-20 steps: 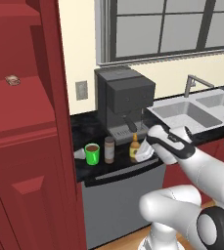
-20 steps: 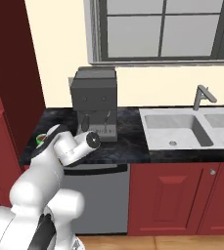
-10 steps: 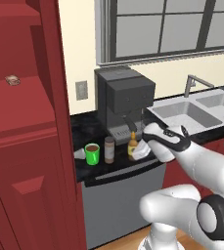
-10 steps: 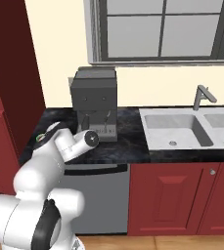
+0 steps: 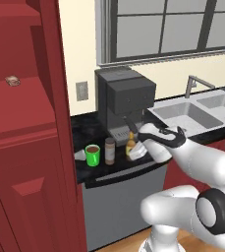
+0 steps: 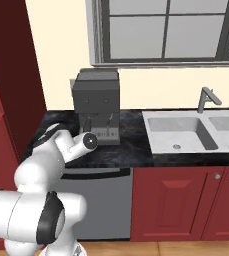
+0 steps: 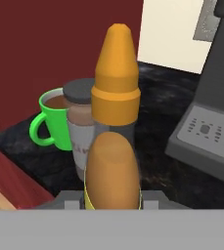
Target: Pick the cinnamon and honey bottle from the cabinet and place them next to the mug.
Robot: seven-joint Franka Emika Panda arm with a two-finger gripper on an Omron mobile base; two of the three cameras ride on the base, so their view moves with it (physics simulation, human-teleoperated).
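The cinnamon (image 5: 109,150) is already standing beside the mug (image 5: 92,155) at centre-left of the left base view. The gripper (image 5: 135,147) is clamping the honey bottle (image 5: 130,146) just right of them over the counter (image 5: 87,132); moving it closer to the mug, setting it down and letting go look to be remaining.

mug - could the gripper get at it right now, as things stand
Probably not directly: the gripper is shut on the honey bottle, and the cinnamon stands between it and the mug.

We see a black speckled stone counter (image 5: 87,170) carrying a bright green mug (image 5: 92,155), a brown cylindrical cinnamon jar (image 5: 109,151) just beyond our pincer (image 5: 136,150), and a dark grey coffee machine (image 5: 124,104) beside it.
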